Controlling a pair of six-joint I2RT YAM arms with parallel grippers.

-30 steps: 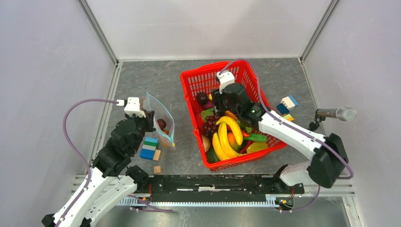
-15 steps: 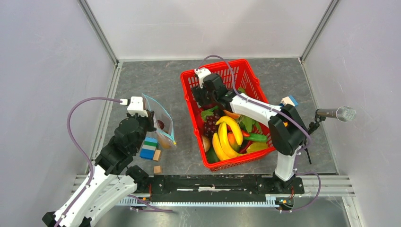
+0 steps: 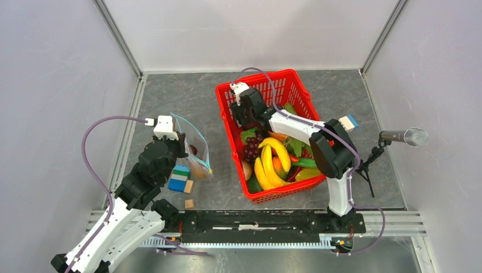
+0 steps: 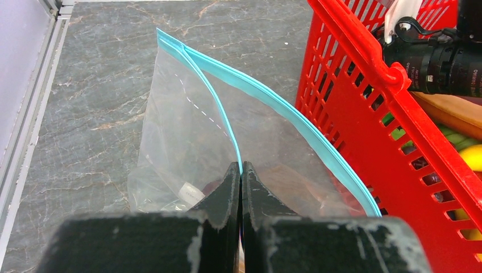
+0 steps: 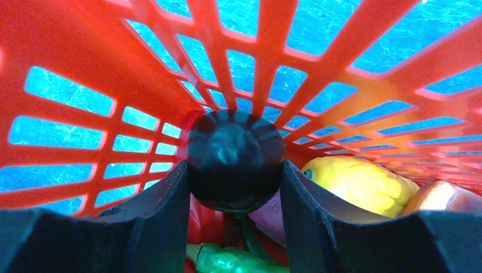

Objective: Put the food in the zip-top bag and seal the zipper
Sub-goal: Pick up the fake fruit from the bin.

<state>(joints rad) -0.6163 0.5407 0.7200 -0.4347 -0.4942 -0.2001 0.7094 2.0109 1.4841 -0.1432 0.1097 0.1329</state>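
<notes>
The clear zip-top bag stands left of the red basket, mouth up, with a dark reddish piece of food inside. My left gripper is shut on the near side of the light-blue zipper, so the mouth gapes. My right gripper reaches into the basket's far-left corner. Its fingers press both sides of a dark purple round fruit. Bananas, grapes and a green vegetable lie in the basket.
Coloured blocks and small wooden cubes lie just in front of the bag. More blocks sit right of the basket, beside a microphone on a stand. A yellow fruit and a green pepper lie close around the right fingers.
My right arm swung left and back into the basket's far-left corner, and its jaws narrowed slightly around the dark fruit. The left gripper and bag stayed put.
</notes>
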